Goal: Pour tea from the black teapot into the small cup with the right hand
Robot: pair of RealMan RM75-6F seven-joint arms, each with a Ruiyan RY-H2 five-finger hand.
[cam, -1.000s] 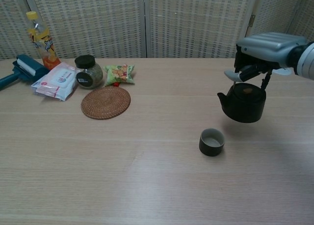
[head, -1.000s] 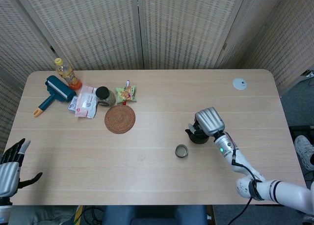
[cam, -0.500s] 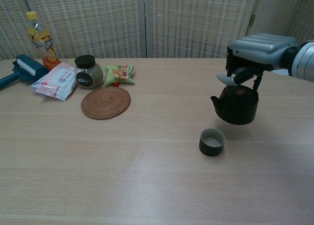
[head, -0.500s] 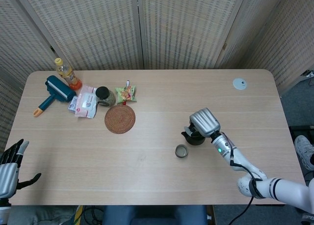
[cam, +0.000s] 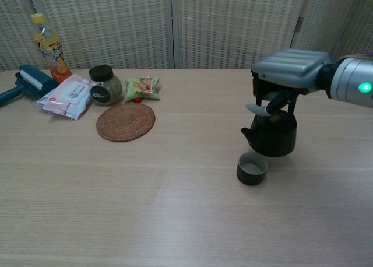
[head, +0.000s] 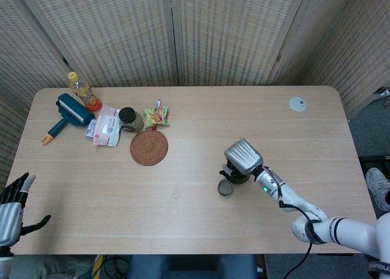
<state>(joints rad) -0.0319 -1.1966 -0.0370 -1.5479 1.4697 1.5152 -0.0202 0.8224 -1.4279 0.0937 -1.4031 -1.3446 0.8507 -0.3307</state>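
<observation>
— Teapot position? The black teapot [cam: 271,136] is held by its handle in the right hand [cam: 287,74], spout poised just above the small cup [cam: 251,168] on the worktop [cam: 175,208].

— Step in hand? Alignment, it is judged; a forward tilt is called for next. The left hand [head: 12,207] is kept spread, empty, at the near left edge.

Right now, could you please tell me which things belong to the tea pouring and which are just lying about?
Job: black teapot, small cup, right robot hand holding the teapot.

Lying about: bottle, lint roller, wipes pack, jar, snack packet, woven coaster.
</observation>
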